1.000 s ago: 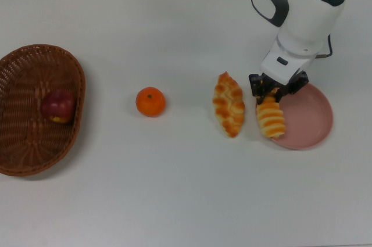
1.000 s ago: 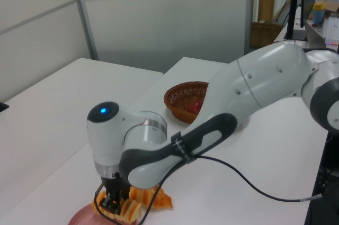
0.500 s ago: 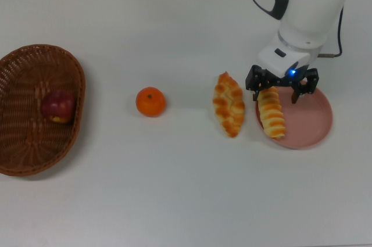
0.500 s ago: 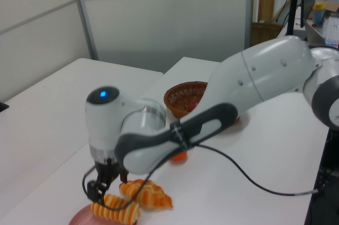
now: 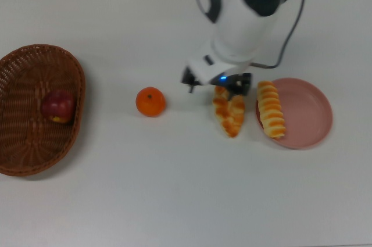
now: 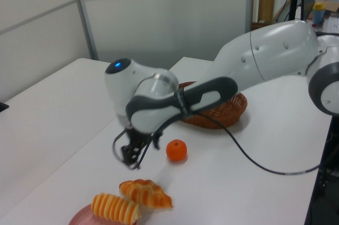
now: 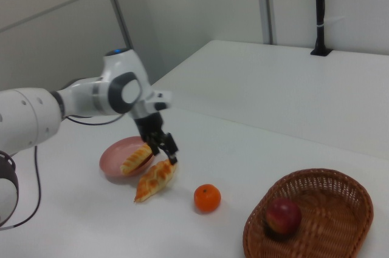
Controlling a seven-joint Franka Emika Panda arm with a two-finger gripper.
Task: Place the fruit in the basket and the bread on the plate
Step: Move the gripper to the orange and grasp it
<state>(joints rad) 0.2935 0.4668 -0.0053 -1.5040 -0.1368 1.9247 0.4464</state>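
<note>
Two fruits: one apple (image 5: 57,106) in the basket (image 5: 23,67), one tangerine (image 5: 150,101) on the table (image 5: 174,189). Two breads: the ridged loaf (image 5: 271,117) at the pink plate's (image 5: 308,113) nine o'clock rim, the braided pastry (image 5: 229,113) beside it. The gripper (image 6: 131,156), spread and empty, hovers above the pastry.

A lab or office: white tables (image 6: 47,108), grey partition panels (image 6: 159,13), cluttered shelving (image 6: 318,13).

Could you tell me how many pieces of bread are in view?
2. The ridged loaf lies on the pink plate's rim at the top view's left; the braided pastry lies on the table beside it.
</note>
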